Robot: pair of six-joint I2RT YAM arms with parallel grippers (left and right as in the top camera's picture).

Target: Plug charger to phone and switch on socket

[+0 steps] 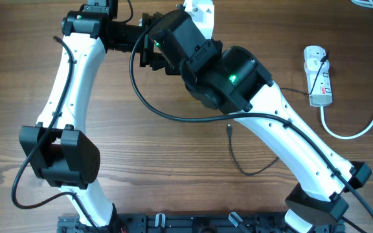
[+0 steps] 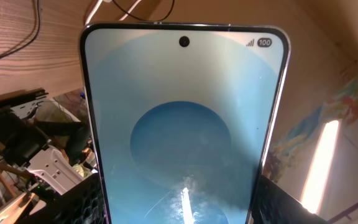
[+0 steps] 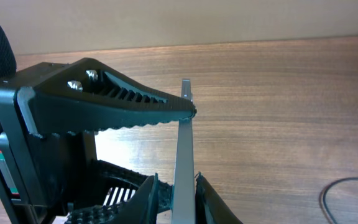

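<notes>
The phone (image 2: pixel 179 124) fills the left wrist view, its blue screen facing the camera. My left gripper (image 2: pixel 179 208) is opening at its two long sides. In the right wrist view the phone (image 3: pixel 184 155) shows edge-on as a thin silver strip, and my right gripper (image 3: pixel 183 198) is closing across its thickness. In the overhead view both grippers meet at the top centre (image 1: pixel 149 46) and hide the phone. The charger's connector tip (image 1: pixel 229 129) lies loose on the table, and its thin black cable (image 1: pixel 251 171) loops away. The white socket (image 1: pixel 318 76) lies at the far right.
A thick white cord (image 1: pixel 368 123) curves from the socket round the table's right side. Both arms cross the middle of the wooden table (image 1: pixel 173 162). A black rail (image 1: pixel 173 223) runs along the front edge.
</notes>
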